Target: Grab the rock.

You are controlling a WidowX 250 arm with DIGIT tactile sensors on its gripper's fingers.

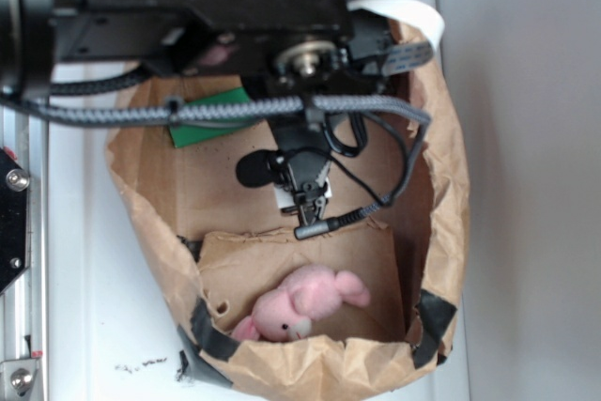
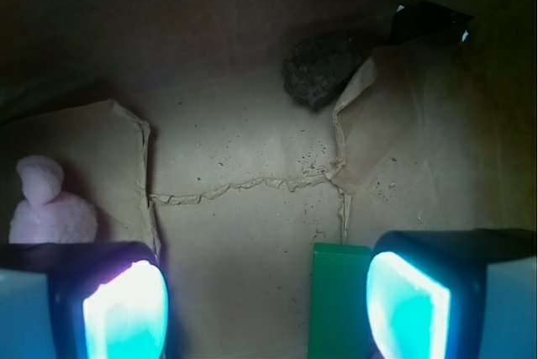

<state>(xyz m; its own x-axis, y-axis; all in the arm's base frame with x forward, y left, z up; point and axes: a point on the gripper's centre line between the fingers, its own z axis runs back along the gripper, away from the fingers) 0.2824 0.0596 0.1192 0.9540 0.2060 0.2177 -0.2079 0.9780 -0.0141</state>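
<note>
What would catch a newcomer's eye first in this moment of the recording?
Probably the pink plush toy, lying at the near end of the crumpled brown paper bag in the exterior view. In the wrist view, the gripper frames the bottom edge, its pads glowing cyan with an open gap between them. The rock sits apart at the far end of the bag floor, and a green block lies beside the right-hand pad.

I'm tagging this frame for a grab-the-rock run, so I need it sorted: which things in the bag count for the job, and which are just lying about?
For the job:
- the rock, dark and rough, in a far corner of the bag floor
- the gripper, open, empty, not yet at the rock

Just lying about:
- pink plush toy
- green block
- paper bag holding everything
</note>
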